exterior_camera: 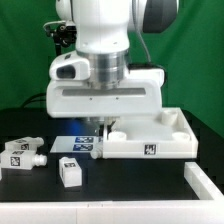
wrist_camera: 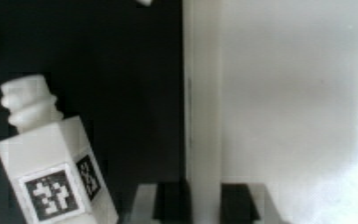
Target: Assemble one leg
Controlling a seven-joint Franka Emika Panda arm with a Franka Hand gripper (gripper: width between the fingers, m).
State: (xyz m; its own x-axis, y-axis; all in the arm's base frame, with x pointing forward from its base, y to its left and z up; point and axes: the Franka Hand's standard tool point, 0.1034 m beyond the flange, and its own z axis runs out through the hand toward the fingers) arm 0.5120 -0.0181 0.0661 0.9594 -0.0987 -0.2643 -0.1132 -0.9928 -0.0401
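The arm reaches low over the black surface (exterior_camera: 30, 185), beside the large white panel (exterior_camera: 165, 135). Its pincer (exterior_camera: 103, 128) hangs at the panel's near corner, jaws most likely closed on its edge. In the wrist view a leg (wrist_camera: 55, 165) lies on the surface just beside the pincer (wrist_camera: 194, 192), off to one side of it, long axis tilted, peg end pointing away. More legs (exterior_camera: 70, 171) lie toward the exterior view's left.

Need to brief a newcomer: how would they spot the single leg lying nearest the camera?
Start at the large white panel under the arm. On the exterior view's left, loose legs lie on the black table. The one meant is the leg alone toward the front, apart from the pair farther left.
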